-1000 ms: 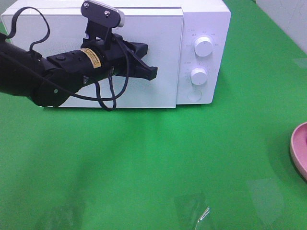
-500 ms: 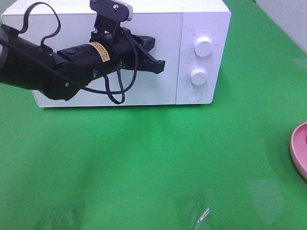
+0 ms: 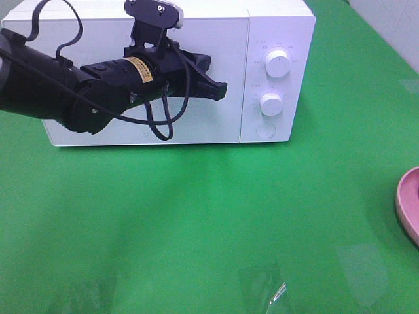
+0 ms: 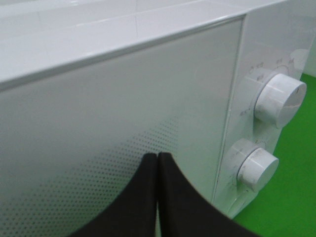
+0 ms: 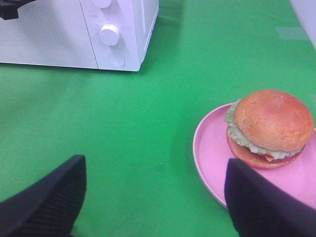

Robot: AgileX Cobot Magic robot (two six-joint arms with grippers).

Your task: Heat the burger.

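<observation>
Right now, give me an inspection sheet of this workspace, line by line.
Surface: green mat, flat, with glare patches.
Job's things: burger on pink plate; microwave door shut.
Clutter: nothing seen.
Grippers: left gripper shut, empty, at the microwave door; right gripper open, empty, over the mat near the plate.
Cables: black cable looping off the left arm in front of the door.
Surroundings: pale surface past the mat's far right corner.
</observation>
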